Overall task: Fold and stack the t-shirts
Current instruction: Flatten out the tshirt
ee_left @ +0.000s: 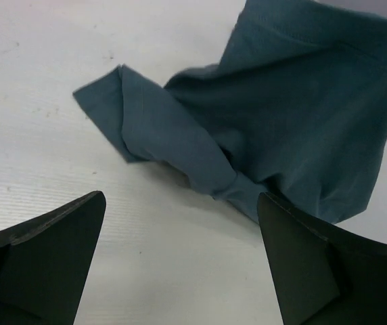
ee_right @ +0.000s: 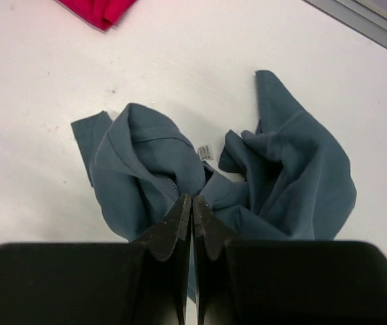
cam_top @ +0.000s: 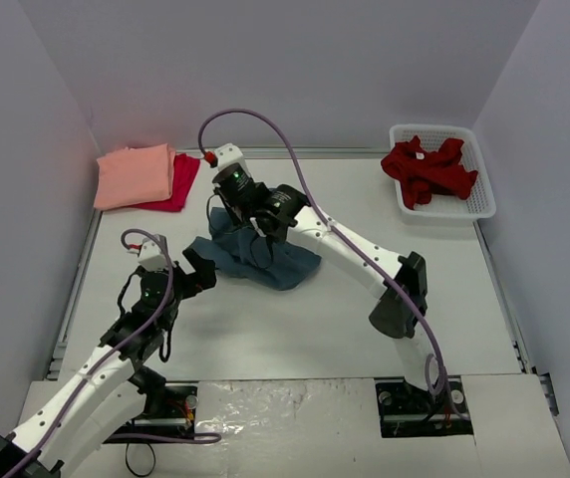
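Right hand (ee_right: 192,200): clamped on bunched blue shirt (ee_right: 302,183)
Left hand (ee_left: 180,198): spread wide, over counter (ee_left: 44,74) near shirt

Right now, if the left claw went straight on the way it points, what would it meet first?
Most likely the blue shirt: its near fold lies on the table straight ahead of the open left claw. Depth is hard to judge.

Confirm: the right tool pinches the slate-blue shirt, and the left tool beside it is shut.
Not quite. The left tool stands open, as the left wrist view shows; it is beside the slate-blue shirt, which the right tool pinches.
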Action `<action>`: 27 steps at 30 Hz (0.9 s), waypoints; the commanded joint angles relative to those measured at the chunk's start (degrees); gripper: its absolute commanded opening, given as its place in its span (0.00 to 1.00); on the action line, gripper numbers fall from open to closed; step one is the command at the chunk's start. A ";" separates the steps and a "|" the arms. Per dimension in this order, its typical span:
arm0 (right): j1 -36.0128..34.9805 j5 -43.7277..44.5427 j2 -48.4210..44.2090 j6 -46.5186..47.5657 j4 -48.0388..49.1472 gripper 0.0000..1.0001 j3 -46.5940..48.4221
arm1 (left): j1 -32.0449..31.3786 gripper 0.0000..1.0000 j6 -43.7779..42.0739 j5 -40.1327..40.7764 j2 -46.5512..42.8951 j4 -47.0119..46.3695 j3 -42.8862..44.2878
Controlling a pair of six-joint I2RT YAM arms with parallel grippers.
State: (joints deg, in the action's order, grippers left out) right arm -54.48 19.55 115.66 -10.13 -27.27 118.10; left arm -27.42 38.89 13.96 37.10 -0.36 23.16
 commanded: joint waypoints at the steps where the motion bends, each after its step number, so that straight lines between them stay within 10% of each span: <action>1: -0.37 -0.57 2.64 2.48 -1.73 0.00 10.18 | -0.09 0.94 -1.71 3.62 -2.29 5.19 2.68; 12: 6.75 10.60 -0.25 2.31 -1.91 0.00 6.02 | -0.09 0.94 -2.25 3.80 -1.77 5.02 1.80; 16: 7.98 5.33 -2.28 1.52 -1.83 0.42 -1.81 | -0.09 0.94 -1.54 3.71 -1.16 3.97 0.84; 27: 5.88 -1.00 4.48 0.38 -0.95 0.65 -4.03 | -0.09 0.94 -0.92 3.53 -0.01 4.05 1.10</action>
State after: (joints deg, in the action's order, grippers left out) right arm -47.57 20.60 117.97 -9.15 -28.49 111.48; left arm -27.42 37.56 17.02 37.34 4.16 23.14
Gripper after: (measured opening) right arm 0.648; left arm 0.943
